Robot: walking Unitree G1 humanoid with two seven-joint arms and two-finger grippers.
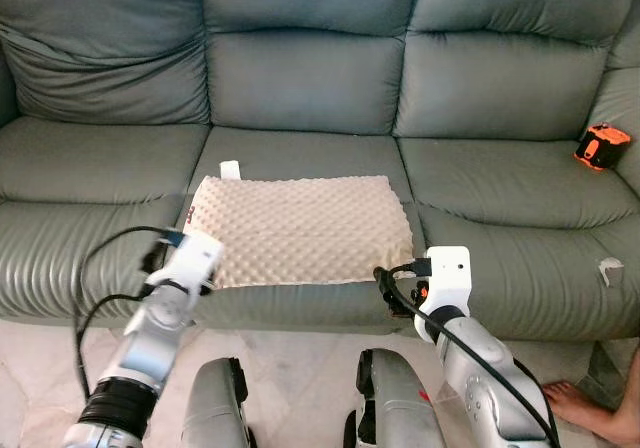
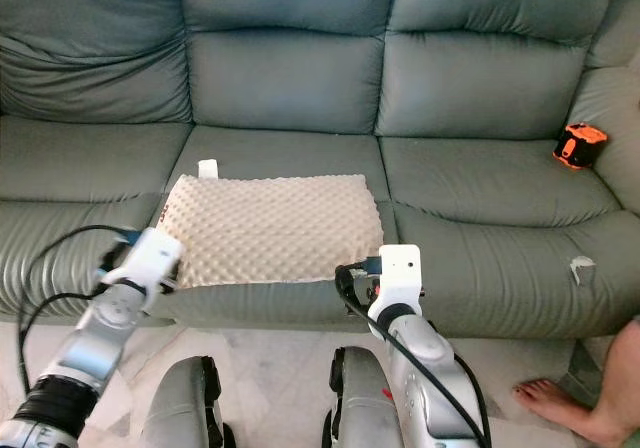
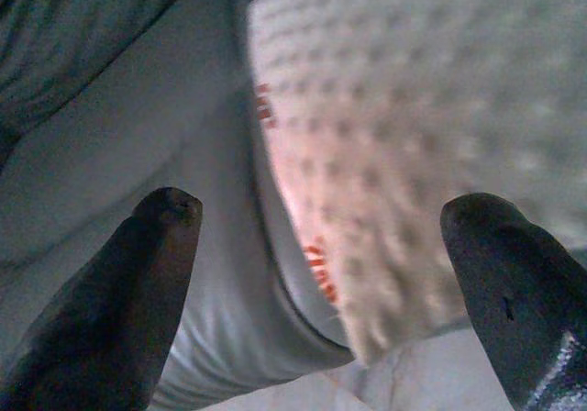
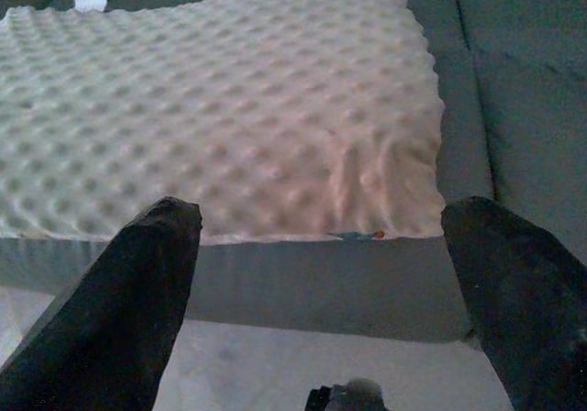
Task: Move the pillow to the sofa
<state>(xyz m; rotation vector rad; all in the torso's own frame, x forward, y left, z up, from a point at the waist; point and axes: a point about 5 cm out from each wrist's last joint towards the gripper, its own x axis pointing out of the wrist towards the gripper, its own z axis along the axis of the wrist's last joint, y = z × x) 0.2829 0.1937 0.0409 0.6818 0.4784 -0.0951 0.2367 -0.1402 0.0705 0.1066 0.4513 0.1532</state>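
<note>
A beige dimpled pillow (image 1: 300,230) lies flat on the middle seat of the grey-green sofa (image 1: 300,78), with its front edge at the seat's front edge. A small white tag (image 1: 230,170) sticks up at its far left corner. My left gripper (image 3: 321,211) is open just in front of the pillow's front left corner, with seat leather and pillow between its fingertips (image 3: 170,211). My right gripper (image 4: 321,216) is open in front of the pillow's front right corner (image 4: 404,218), a little back from it. Neither gripper holds the pillow.
An orange and black object (image 1: 601,146) lies on the sofa's right seat near the armrest. A white scrap (image 1: 611,271) sits on the front of that seat. A person's bare foot (image 1: 580,405) rests on the pale tiled floor (image 1: 290,353) at the lower right.
</note>
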